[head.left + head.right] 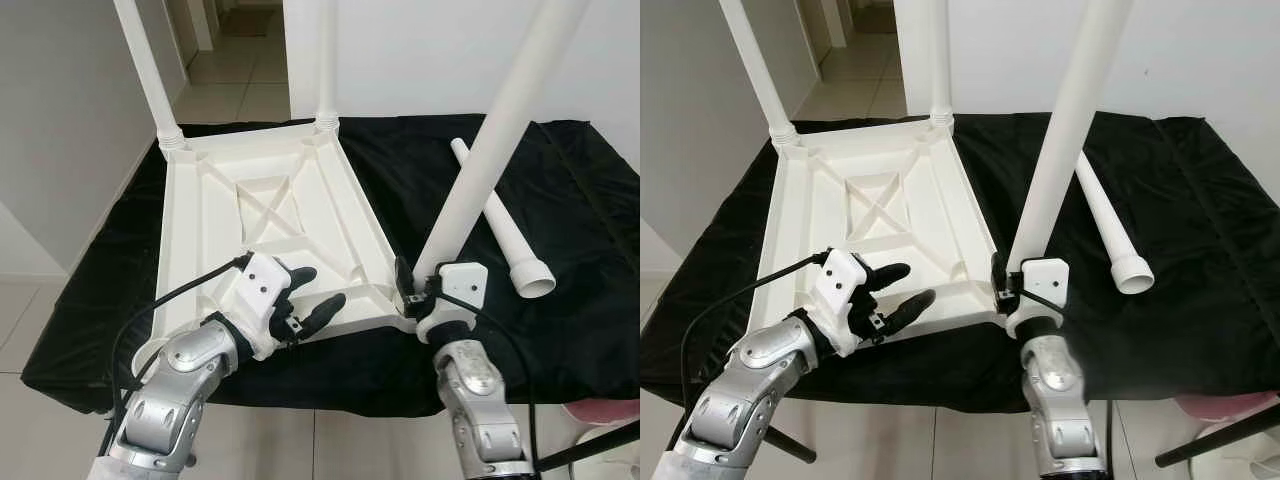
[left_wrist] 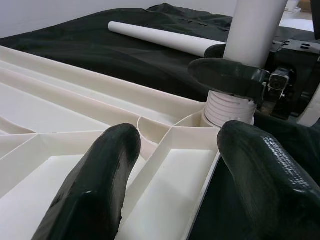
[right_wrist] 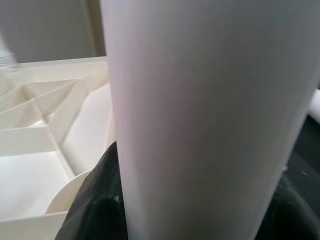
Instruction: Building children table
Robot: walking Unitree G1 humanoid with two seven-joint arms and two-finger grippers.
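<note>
Two white legs [image 1: 150, 75] already stand upright in the far corners of the upturned white tabletop [image 1: 270, 215], which lies ribbed side up on a table draped in black cloth [image 1: 570, 200]. At the near right corner the right tool [image 1: 412, 285] pinches a third leg [image 1: 490, 150] low on its shaft, the leg leaning away to the robot's right as it rises. The left wrist view brings out what the head views leave too small: that leg's threaded base [image 2: 227, 107] sits at the corner socket, with a black finger [image 2: 225, 77] of the right tool wrapped across it just above the threads. The right wrist view gives little beyond the leg's white shaft close up, with the tabletop's ribs behind. A fourth leg [image 1: 500, 225] lies loose on the cloth to the right, flared end toward the robot. The left tool [image 1: 305, 295] hovers over the near edge of the tabletop, fingers spread and holding nothing.
</note>
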